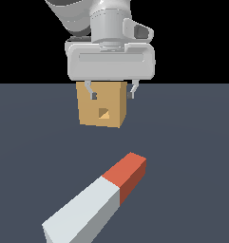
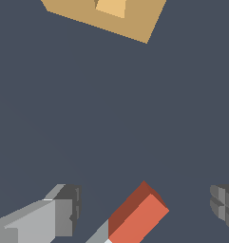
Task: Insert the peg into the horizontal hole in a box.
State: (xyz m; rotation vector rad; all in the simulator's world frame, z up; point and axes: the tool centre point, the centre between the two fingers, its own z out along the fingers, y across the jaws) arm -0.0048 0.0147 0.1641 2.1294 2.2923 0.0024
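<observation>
Right now, from the exterior view, my gripper (image 1: 112,90) hangs high with its fingers (image 1: 91,90) spread wide and holding nothing. Behind it, at the far side of the tabletop (image 1: 192,142), stands the box (image 1: 101,109), its hole (image 1: 104,113) facing the near side. The peg (image 1: 97,199) lies flat in the near part of the scene, well apart from the box, its red end pointing far and to the exterior view's right, the pale end nearest the camera.

Through the wrist view, the peg's red end (image 2: 137,218) sits between my two open fingers (image 2: 63,211), slanted rather than square to them. The box (image 2: 135,21) is well beyond it.

To grasp well, I judge I should first turn my wrist so the fingers meet the peg's long flat sides squarely, move back toward the pale length so the red end stays free as the leading tip, then descend straight before closing.
</observation>
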